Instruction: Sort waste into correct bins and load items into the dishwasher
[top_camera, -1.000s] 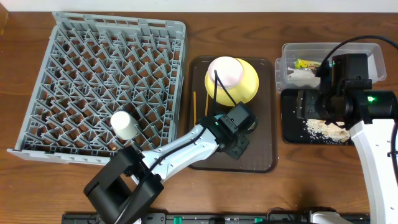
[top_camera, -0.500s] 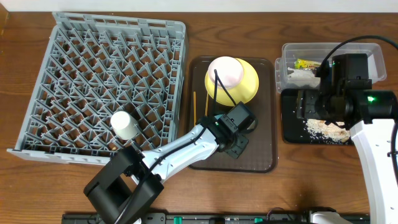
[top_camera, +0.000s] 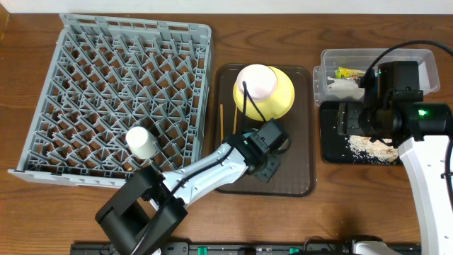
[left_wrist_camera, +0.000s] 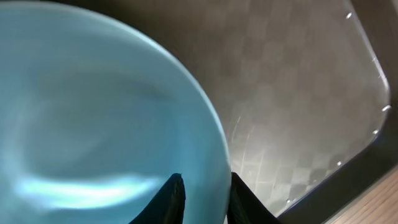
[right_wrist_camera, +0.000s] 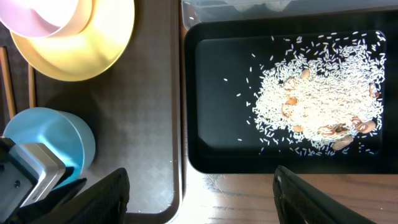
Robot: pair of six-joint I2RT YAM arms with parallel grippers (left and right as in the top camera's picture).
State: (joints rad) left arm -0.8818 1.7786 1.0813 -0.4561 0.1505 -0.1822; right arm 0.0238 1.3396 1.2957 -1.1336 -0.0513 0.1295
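Overhead: left end effector (top_camera: 267,157) is hanging low over the brown tray (top_camera: 301,173). Left wrist: we are seeing fingers (left_wrist_camera: 171,199) straddling the light blue bowl (left_wrist_camera: 93,124) at its rim, and we cannot tell if they are clamped; a shallow bite risks slipping. Right wrist: right end effector (right_wrist_camera: 199,183) is hovering open, empty.

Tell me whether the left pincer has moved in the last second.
Yes, slightly: the left pincer crept toward the dish rack, judged against the brown tray.

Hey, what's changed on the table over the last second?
The left gripper edged slightly toward the dish rack, fingers astride the rim of the light blue bowl; nothing visibly lifted. The right gripper, the rice in the black tray, the yellow plate and the white cup stayed put.
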